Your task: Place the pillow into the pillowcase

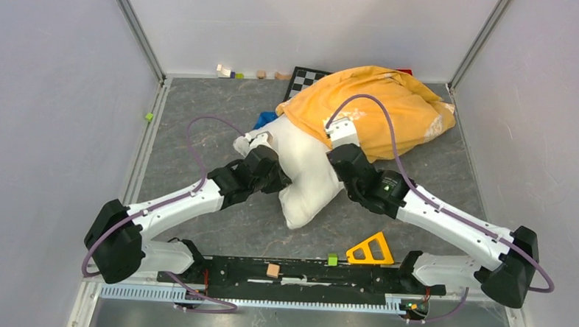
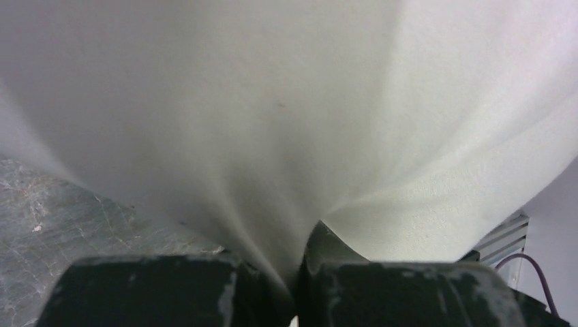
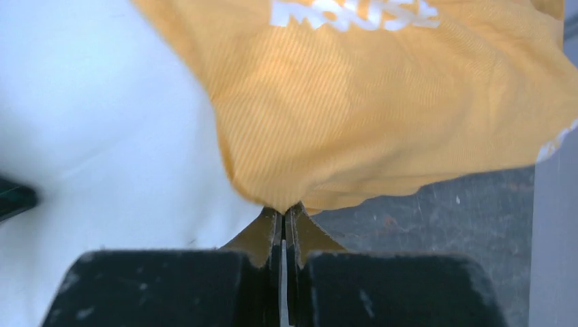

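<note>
- Mid-stuffing, by the look of it: far end of the pillow [image 1: 308, 183] tucked inside the pillowcase [image 1: 381, 108] toward the back of the table [image 1: 200, 108], near end poking out bare.
- Left gripper [image 2: 294, 269] pinched tight on a fold of pillow; right gripper [image 3: 283, 216] clamped on the pillowcase hem.
- Next up, probably: drag the hem nearer while shoving the pillow deeper, without losing that thin edge.
- Only visible from the wrists: both pinches. Only visible from above: the amount of pillow left outside.
</note>
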Robot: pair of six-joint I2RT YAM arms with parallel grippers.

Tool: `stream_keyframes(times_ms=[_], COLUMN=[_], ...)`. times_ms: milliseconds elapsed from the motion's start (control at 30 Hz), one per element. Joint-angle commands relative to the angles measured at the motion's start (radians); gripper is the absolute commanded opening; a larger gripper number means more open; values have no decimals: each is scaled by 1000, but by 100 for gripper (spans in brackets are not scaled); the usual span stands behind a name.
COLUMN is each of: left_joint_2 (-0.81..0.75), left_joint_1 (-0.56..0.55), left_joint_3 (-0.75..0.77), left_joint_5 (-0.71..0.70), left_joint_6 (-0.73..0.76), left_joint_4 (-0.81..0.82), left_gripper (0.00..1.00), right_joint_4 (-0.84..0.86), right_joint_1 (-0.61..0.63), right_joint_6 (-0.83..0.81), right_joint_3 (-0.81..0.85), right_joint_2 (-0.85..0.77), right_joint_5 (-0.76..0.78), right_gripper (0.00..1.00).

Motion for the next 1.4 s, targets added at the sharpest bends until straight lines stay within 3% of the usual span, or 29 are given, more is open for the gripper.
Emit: stream_keyframes(times_ms=[0,167,300,467,600,700,800,900,1000,1233,1367], left_joint_2=[33,60,51,-10,-51,-71,-97,-147,-166,-113,-54], left_joint_1=[2,2,-12,-93,-151,-154,-154,-154,-154,-154,-154], left_joint_3=[91,144,176,221,260,293,345,375,410,470,490], left_joint_5=[-57,-52,-17,-40,-88,-87,-117,-128,-109,-39,-72], left_joint_6=[28,39,53,62,71,89,133,183,223,255,267], left_joint_4=[47,47,42,-8,-73,-140,-239,-274,-295,-246,-217], left_gripper=[2,2,2,3,4,25,56,80,99,100,100], right_joint_4=[-24,-30,-48,-79,-68,-79,-65,-46,-29,-29,-40], right_joint_1=[182,296,284,115,-31,-64,-91,-110,-115,-116,-117], right_joint_6=[-4,-32,-104,-133,-111,-99,-80,-61,-51,-37,-28], right_joint_3=[228,372,518,739,804,839,820,784,763,787,791], right_joint_2=[21,82,141,248,355,439,494,528,546,578,574], right_joint_5=[-38,-86,-88,-269,-434,-451,-482,-511,-522,-538,-542], right_gripper=[0,0,0,0,0,0,0,0,0,0,0])
